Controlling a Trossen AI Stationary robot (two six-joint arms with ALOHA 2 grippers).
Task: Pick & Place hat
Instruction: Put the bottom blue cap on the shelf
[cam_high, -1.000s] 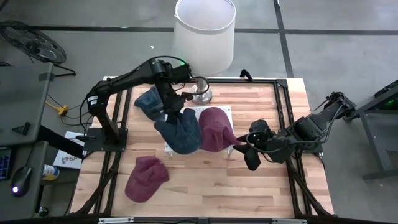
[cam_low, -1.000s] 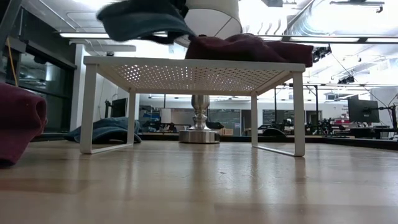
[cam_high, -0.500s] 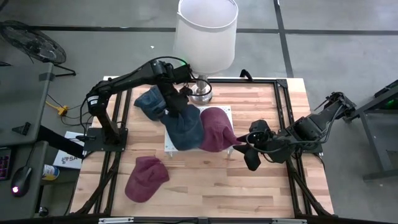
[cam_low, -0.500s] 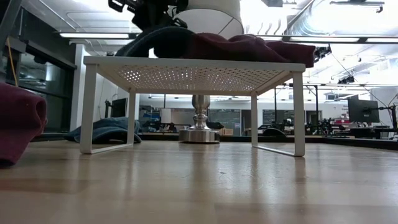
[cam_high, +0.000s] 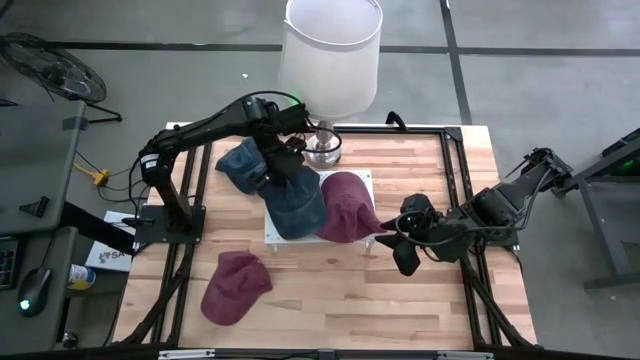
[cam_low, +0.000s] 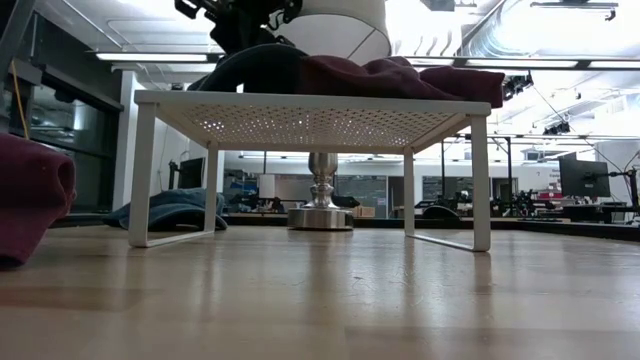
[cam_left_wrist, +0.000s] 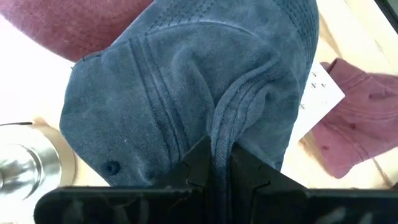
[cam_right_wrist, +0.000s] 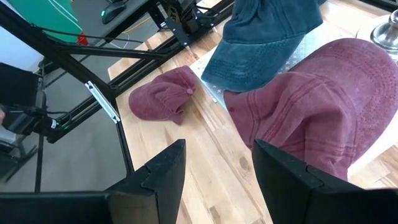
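A faded blue denim cap (cam_high: 293, 203) is set on the white perforated metal rack (cam_high: 270, 228) mid-bench, a fold pinched in the left gripper (cam_left_wrist: 214, 163); release is judged next, while the right gripper (cam_right_wrist: 214, 163) waits open near the bench's right edge.

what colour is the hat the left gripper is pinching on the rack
Faded denim blue. The hat held by the left gripper shows best in the left wrist view.

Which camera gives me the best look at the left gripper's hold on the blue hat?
The left wrist view: the left gripper pinches a fold of the blue hat between its fingers. The high view shows the hat lying on the white rack but hides the pinch. The low view shows only its edge; the right wrist view shows its brim.
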